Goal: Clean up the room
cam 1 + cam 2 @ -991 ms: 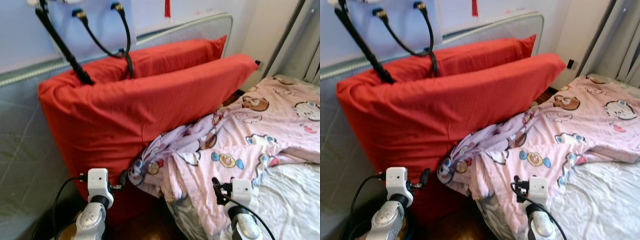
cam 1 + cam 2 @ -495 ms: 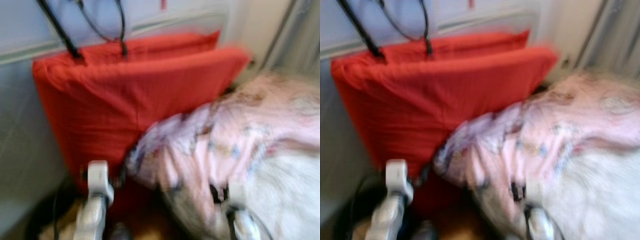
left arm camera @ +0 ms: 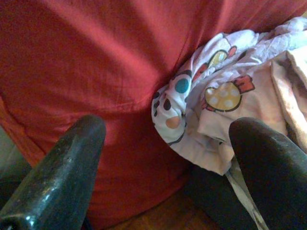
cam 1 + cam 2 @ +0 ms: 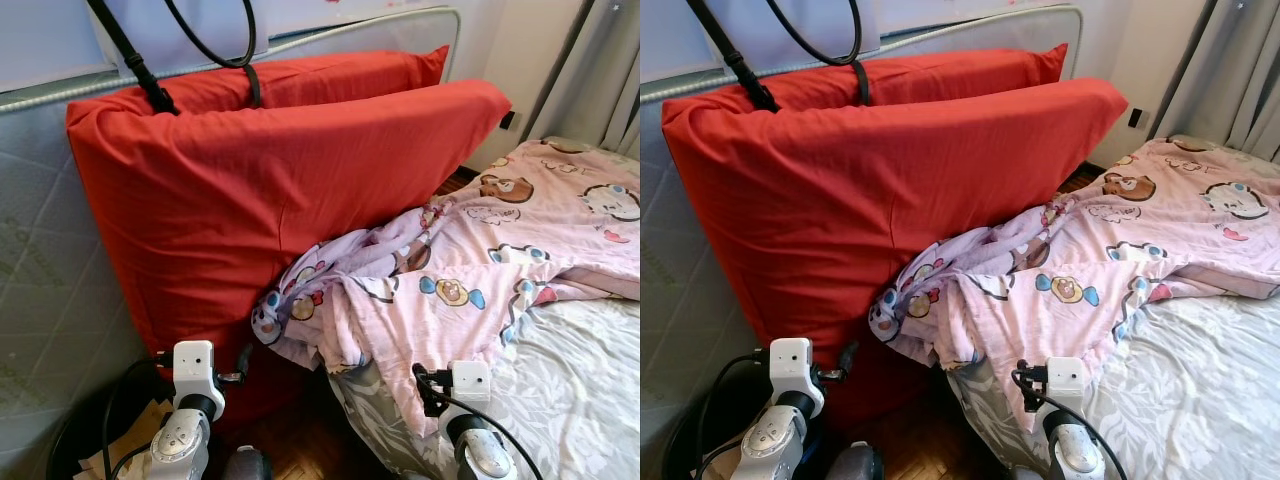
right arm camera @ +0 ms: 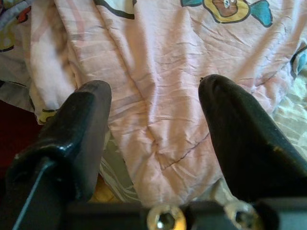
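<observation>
A crumpled pink blanket [image 4: 480,270] with cartoon prints lies across the bed, and its corner hangs off the near edge against two big red cushions [image 4: 270,190]. The cushions stand on edge against a grey mattress [image 4: 40,270]. My left arm [image 4: 192,385] is low in front of the cushions. In the left wrist view my left gripper [image 3: 165,129] is open, pointing at the hanging blanket corner [image 3: 216,96] and the red fabric [image 3: 86,62]. My right arm [image 4: 468,400] is over the bed's near edge. My right gripper [image 5: 154,88] is open just above the blanket [image 5: 158,57], with nothing held.
A grey leaf-patterned sheet [image 4: 580,370] covers the bed on the right. Black straps [image 4: 215,50] hang over the cushion tops. Curtains [image 4: 610,70] are at the far right. A narrow strip of wooden floor [image 4: 300,440] runs between cushions and bed, with a dark container [image 4: 100,450] at lower left.
Most of the picture has shifted and was blurred half a second ago, so the camera moved, tilting a little downward. Cushions and blanket keep their places relative to each other, but have shifted up in view relative to both arms.
</observation>
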`<state>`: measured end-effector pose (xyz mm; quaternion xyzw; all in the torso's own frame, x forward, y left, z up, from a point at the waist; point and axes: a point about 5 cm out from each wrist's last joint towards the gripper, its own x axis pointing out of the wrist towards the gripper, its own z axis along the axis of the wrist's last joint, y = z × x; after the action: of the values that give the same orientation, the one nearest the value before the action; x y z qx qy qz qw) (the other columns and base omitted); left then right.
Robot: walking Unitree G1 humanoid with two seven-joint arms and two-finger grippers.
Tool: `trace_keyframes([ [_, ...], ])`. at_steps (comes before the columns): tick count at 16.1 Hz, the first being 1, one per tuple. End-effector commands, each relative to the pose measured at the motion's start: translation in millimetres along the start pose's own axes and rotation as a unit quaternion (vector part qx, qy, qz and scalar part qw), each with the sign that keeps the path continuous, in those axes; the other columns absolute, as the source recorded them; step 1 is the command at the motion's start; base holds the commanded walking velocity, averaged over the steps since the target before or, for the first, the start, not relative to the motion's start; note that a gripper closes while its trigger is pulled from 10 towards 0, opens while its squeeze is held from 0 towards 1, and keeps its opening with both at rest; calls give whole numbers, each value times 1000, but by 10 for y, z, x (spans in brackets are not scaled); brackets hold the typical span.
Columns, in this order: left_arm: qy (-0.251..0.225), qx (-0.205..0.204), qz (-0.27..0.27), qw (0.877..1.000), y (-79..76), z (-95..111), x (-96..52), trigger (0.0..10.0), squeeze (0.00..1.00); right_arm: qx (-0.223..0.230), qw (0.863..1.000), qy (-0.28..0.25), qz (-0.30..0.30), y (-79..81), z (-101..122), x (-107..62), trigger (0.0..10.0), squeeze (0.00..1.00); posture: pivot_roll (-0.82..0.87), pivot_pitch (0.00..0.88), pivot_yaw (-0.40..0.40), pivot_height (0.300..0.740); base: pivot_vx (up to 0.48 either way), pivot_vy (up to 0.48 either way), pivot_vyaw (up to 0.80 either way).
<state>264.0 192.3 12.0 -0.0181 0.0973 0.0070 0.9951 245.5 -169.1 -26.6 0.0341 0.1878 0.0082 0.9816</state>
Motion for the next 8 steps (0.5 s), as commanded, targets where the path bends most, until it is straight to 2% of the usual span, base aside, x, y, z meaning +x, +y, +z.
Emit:
trace_keyframes([
  [1, -3, -4, -1, 1000, -3, 31, 20, 10000, 0, 1, 1000, -8, 3, 19, 28, 15, 10000, 0, -8, 0, -16, 625, 0, 0, 0],
  [8, -6, -1, -3, 1000, -10, 63, 42, 10000, 0, 5, 1000, 10, 10, 55, -17, 17, 10000, 0, 0, 0, -9, 615, 0, 0, 0],
])
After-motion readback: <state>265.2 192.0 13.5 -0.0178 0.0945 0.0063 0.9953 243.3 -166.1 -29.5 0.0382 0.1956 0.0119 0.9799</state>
